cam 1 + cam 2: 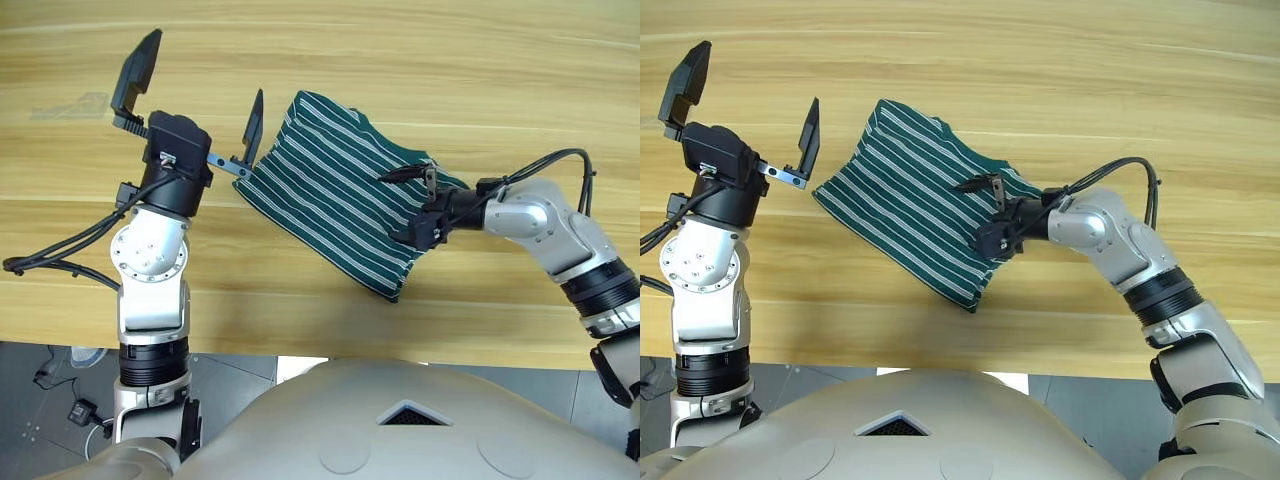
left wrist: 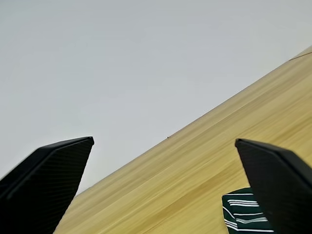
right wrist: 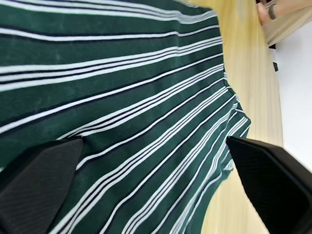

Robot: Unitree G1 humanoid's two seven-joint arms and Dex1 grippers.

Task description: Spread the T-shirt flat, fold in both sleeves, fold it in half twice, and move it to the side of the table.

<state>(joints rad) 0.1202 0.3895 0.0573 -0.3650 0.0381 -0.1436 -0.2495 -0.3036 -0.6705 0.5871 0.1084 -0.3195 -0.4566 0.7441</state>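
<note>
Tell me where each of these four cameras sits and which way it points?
Left eye: on the head, looking down at the table, the striped T-shirt and both arms.
Right eye: beside it, same scene, slightly offset.
Left wrist: on the left arm, looking out between the open left gripper across the table to a wall.
Right wrist: on the right arm, close over the T-shirt, between the open right gripper.
All four share the T-shirt.

My left gripper point(image 1: 196, 98) points up, spread wide; my right gripper point(image 1: 408, 205) points inward, likewise spread.
</note>
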